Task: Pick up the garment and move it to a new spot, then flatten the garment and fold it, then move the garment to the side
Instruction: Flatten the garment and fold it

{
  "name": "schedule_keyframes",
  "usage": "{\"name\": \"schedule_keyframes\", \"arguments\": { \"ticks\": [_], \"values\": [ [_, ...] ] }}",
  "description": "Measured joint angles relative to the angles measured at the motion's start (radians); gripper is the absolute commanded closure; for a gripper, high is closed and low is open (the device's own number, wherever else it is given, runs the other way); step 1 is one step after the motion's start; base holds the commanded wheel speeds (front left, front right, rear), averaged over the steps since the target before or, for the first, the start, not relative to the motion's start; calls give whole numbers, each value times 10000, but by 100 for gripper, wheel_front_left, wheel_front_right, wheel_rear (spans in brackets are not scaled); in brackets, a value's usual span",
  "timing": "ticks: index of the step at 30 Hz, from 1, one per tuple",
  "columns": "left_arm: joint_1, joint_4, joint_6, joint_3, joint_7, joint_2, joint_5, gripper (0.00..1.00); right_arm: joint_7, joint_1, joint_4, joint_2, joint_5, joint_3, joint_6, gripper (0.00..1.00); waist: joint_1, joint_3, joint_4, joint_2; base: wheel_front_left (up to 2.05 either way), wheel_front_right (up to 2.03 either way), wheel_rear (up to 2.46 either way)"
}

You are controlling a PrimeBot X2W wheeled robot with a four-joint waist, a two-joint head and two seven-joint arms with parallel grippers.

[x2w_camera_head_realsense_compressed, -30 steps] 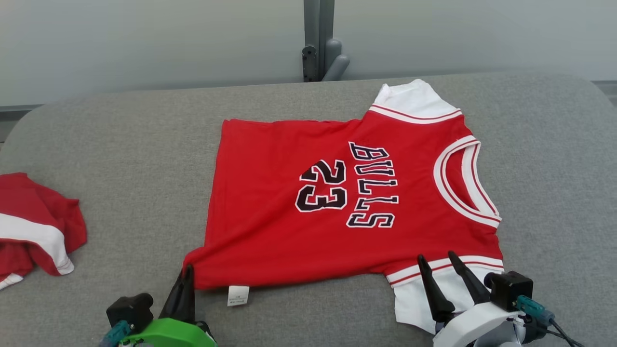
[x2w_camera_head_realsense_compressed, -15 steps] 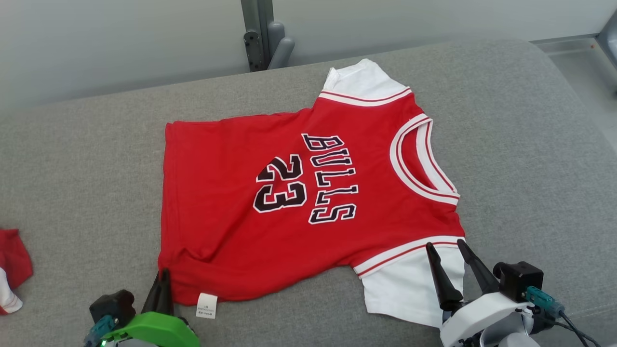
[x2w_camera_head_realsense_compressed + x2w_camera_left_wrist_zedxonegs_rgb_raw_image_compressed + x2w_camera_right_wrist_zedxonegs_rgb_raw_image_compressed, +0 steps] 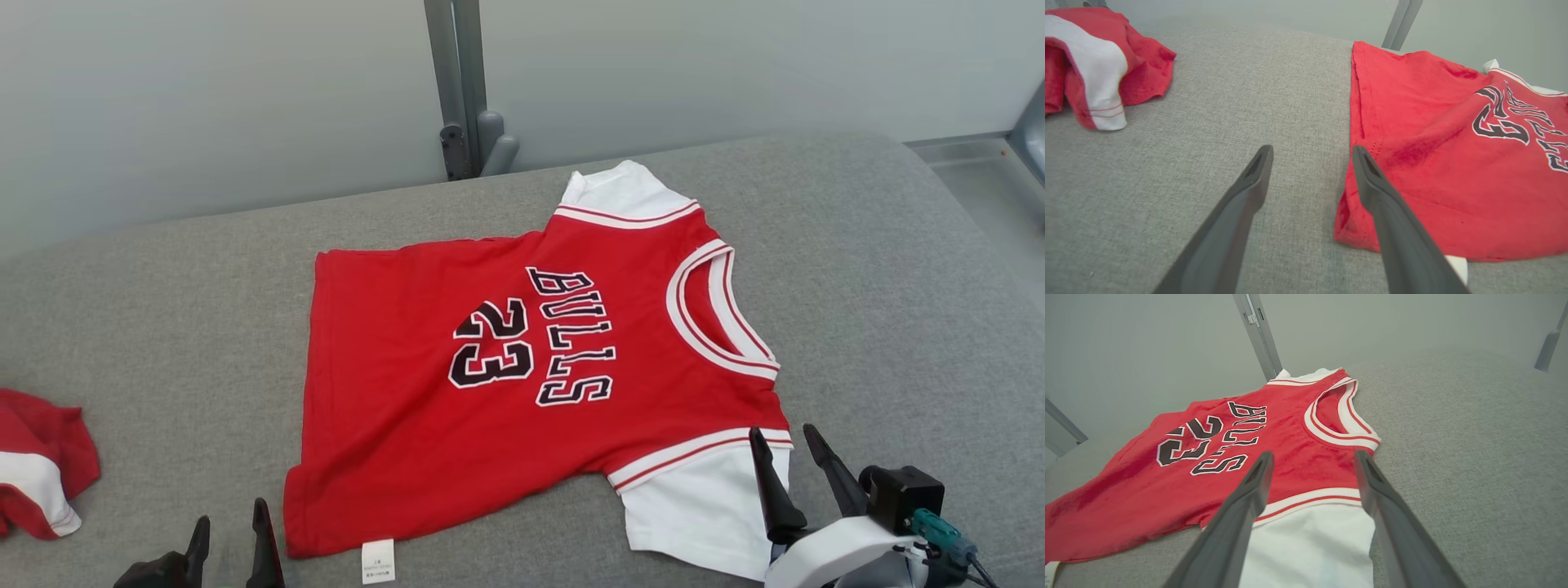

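While the red Bulls jersey (image 3: 392,400) lies spread flat on the grey cushion (image 3: 163,327), we note its long axis runs across us: hem to our left, collar to our right. At the near hem corner (image 3: 298,539) the left gripper (image 3: 230,531) hangs just beside the cloth, fingers parted, holding nothing. Over the near white sleeve (image 3: 694,506) the right gripper (image 3: 785,445) is likewise spread and empty. Each arm is nearest its own end; we judge a two-handed fold of the near edge suits.

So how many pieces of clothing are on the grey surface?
2: a red jersey spread flat in the middle, and a crumpled red-and-white piece at the far left, partly cut off by the frame.
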Motion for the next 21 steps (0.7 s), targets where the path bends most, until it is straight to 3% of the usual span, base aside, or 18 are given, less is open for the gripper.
{"name": "schedule_keyframes", "arguments": {
  "ticks": [11, 21],
  "values": [
    [793, -1367, -54, -688, -2, 0, 430, 0, 0, 580, -272, 140, -811, -445, 0, 0, 0, -546, 283, 0, 0, 0, 0],
    [1053, -1438, 6, -953, 0, 0, 397, 0, 0, 722, -295, 180, -882, -533, 0, 0, 0, -538, 388, 0, 0, 0, 0]
  ]
}}
